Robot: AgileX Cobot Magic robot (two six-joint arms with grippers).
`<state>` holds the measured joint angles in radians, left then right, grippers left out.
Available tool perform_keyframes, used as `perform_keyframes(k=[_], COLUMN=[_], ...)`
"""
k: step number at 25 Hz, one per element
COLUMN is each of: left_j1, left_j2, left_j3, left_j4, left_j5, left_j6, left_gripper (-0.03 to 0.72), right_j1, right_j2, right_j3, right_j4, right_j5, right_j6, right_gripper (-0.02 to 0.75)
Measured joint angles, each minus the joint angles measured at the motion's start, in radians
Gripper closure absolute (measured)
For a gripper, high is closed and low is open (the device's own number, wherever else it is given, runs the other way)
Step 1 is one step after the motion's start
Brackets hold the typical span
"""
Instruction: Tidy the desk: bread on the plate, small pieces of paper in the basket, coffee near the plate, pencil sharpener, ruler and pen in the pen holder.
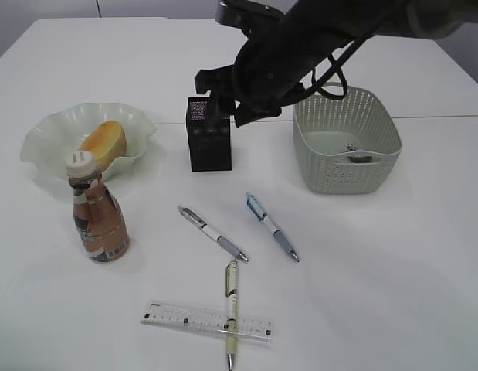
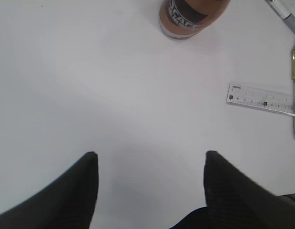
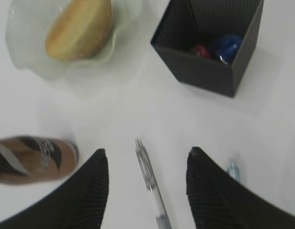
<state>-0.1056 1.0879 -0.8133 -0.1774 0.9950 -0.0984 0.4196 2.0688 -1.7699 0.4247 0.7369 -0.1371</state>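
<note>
Ruler under pen on white table.

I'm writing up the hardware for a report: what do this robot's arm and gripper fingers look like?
The right arm is black and bulky, with a black cable looping beneath it. The left gripper and right gripper each have two black tapered fingers with finely ribbed surfaces. No markings are visible.
</note>
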Motion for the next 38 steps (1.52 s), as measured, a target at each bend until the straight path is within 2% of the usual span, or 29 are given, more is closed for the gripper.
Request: perform_keyframes(k=[4, 15, 19, 28, 33, 38], left_j1=[0.000, 0.000, 0.000, 0.000, 0.000, 0.000], left_j2=[0.000, 0.000, 0.000, 0.000, 0.000, 0.000], left_j3=[0.000, 0.000, 0.000, 0.000, 0.000, 0.000], left_j4=[0.000, 0.000, 0.000, -0.002, -0.002, -0.002], left_j5=[0.000, -0.008, -0.019, -0.019, -0.019, -0.019], left_j6=[0.000, 0.000, 0.000, 0.000, 0.000, 0.000], left_gripper=[0.182, 0.182, 0.182, 0.182, 0.182, 0.182], right_j1=[0.036, 0.157, 0.224, 0.351, 0.372, 0.372], right_j2=[-0.032, -0.077, -0.077, -0.077, -0.077, -0.053], right_j3=[0.000, -0.002, -0.002, 0.000, 0.057, 0.070], right_j4=[-0.135, -0.278, -0.366, -0.384, -0.384, -0.361], right_j5=[0.189, 0.468, 0.483, 0.486, 0.486, 0.487], right_j6=[0.048, 0.068, 0.068, 0.026, -0.072, -0.276], right_gripper=[0.350, 0.349, 0.349, 0.350, 0.350, 0.350])
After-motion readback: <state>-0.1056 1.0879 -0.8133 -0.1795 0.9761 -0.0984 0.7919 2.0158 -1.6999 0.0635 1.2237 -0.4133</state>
